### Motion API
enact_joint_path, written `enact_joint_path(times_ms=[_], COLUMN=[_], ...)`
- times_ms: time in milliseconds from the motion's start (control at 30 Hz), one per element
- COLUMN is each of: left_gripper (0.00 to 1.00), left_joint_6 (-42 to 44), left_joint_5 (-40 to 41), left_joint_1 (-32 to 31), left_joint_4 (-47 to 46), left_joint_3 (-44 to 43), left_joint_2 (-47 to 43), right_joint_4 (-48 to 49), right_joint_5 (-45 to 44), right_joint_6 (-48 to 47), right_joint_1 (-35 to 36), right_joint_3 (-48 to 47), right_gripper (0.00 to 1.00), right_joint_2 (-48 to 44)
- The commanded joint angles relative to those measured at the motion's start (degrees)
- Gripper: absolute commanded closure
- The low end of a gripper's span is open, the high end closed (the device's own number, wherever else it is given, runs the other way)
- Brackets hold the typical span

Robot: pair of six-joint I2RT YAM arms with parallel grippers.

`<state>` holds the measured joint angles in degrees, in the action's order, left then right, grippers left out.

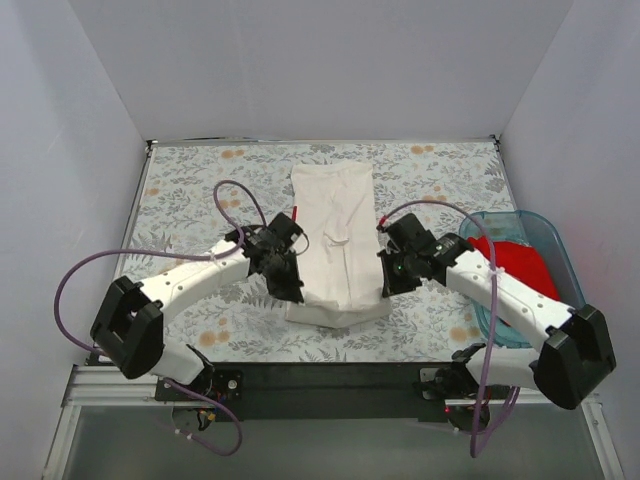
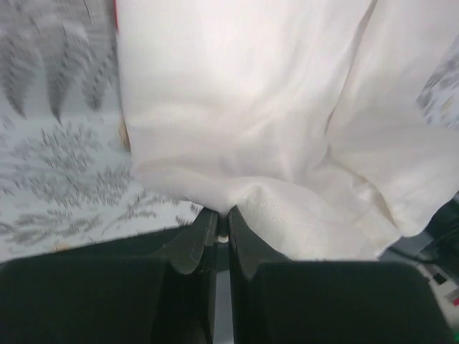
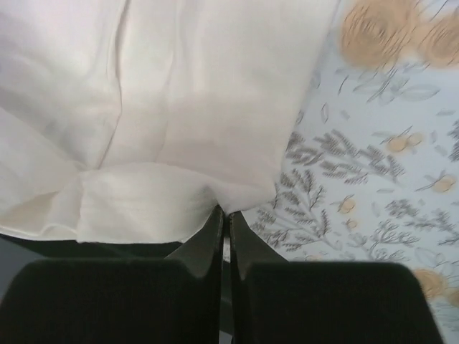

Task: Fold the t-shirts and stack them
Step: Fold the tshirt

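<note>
White t-shirt (image 1: pixel 332 240) lies in the middle of the surface (image 1: pixel 190 190), folded lengthwise into a narrow strip running away from the arms. Left jaws are pressed together on its near-left corner, right jaws likewise on the near-right corner. Both pinch the hem, I judge so the near end can be carried over for the cross fold. Red t-shirt (image 1: pixel 515 262) sits bunched in the blue tub (image 1: pixel 548 232) on the right. Count: two shirts, one tub, two arms.
</note>
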<state>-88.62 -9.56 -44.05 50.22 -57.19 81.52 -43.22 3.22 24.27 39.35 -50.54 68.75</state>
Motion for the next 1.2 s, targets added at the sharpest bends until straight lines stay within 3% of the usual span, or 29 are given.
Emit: enact_joint_path(times_ms=[0, 433, 1067, 1100, 1167], left_gripper=[1.0, 1.0, 0.98, 0.88, 0.77], left_joint_6=[7.2, 16.0, 20.8, 20.8, 20.7], left_joint_5=[3.6, 14.4, 14.4, 14.9, 15.4], left_joint_1=[7.2, 15.0, 18.2, 18.2, 18.2], left_joint_4=[-3.1, -11.3, -19.0, -19.1, -19.4], left_joint_3=[-6.7, -19.2, -25.1, -25.1, -24.8], left_joint_2=[3.8, 16.7, 31.2, 31.2, 30.1], right_joint_4=[2.7, 10.1, 17.6, 17.6, 17.6], right_joint_5=[-7.8, -5.7, 0.1, 0.3, 0.6], right_joint_6=[-6.9, -15.0, -16.9, -16.9, -17.0], right_joint_1=[-3.7, -12.9, -18.3, -18.3, -18.3], right_joint_3=[-8.5, -22.0, -27.8, -28.1, -29.3], right_gripper=[0.99, 0.99, 0.99, 0.87, 0.74], right_joint_2=[5.5, 19.2, 35.4, 35.8, 35.9])
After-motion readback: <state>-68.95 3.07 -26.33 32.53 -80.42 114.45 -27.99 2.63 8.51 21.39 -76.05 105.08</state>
